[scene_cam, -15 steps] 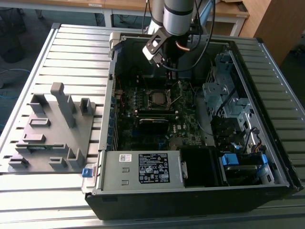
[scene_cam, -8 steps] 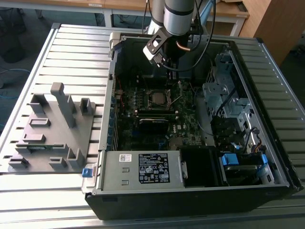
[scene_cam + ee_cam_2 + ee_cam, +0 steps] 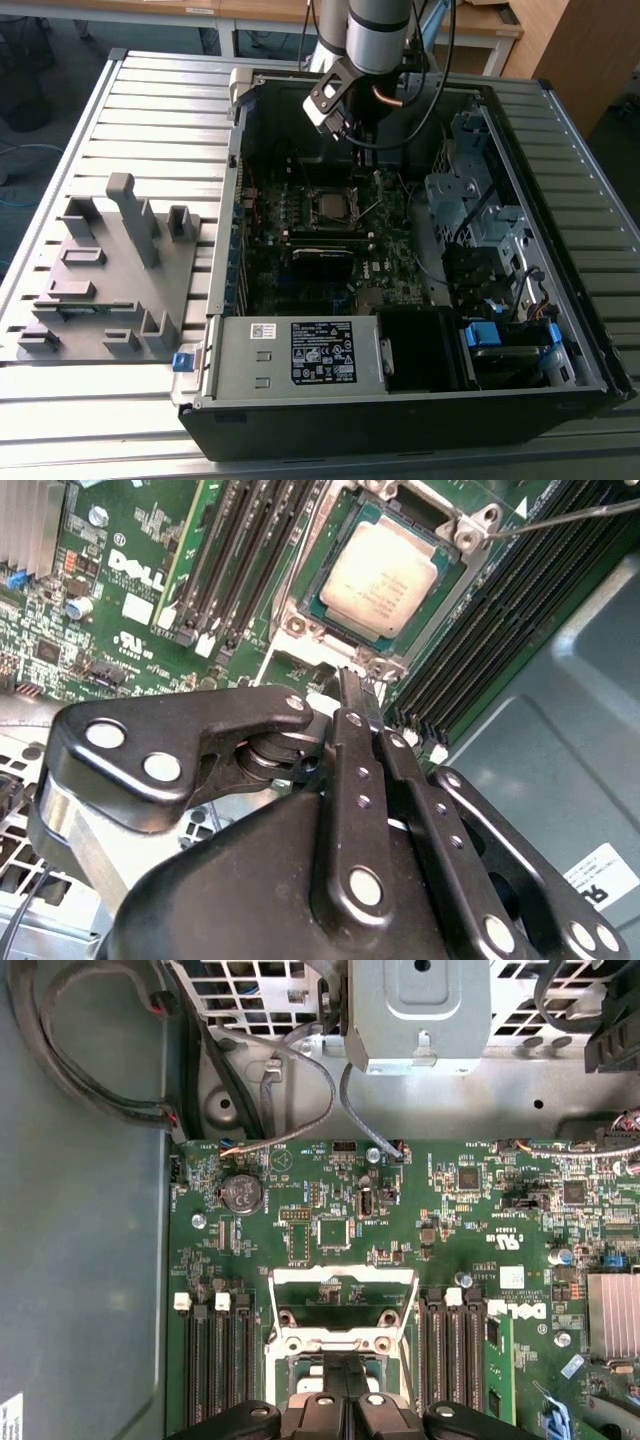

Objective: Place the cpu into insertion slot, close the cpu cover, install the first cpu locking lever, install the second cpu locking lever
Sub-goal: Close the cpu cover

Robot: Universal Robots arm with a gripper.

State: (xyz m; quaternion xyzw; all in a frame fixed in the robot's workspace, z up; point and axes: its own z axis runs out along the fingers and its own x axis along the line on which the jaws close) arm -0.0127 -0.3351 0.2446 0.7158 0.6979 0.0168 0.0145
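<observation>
Second wrist view: gripper (image 3: 355,695), jaws closed empty, hangs near the cpu (image 3: 380,578); I fear a slip scratches it.

insertion slot (image 3: 300,615): open above | memory slots (image 3: 235,555) flank 2 sides

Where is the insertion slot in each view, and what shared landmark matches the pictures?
Exterior view: insertion slot in the middle of the green board.
Second wrist view: insertion slot just past the gripper, cpu inside.
First wrist view: insertion slot partly behind the gripper.
Shared landmark: the long black memory slots beside it.
</observation>
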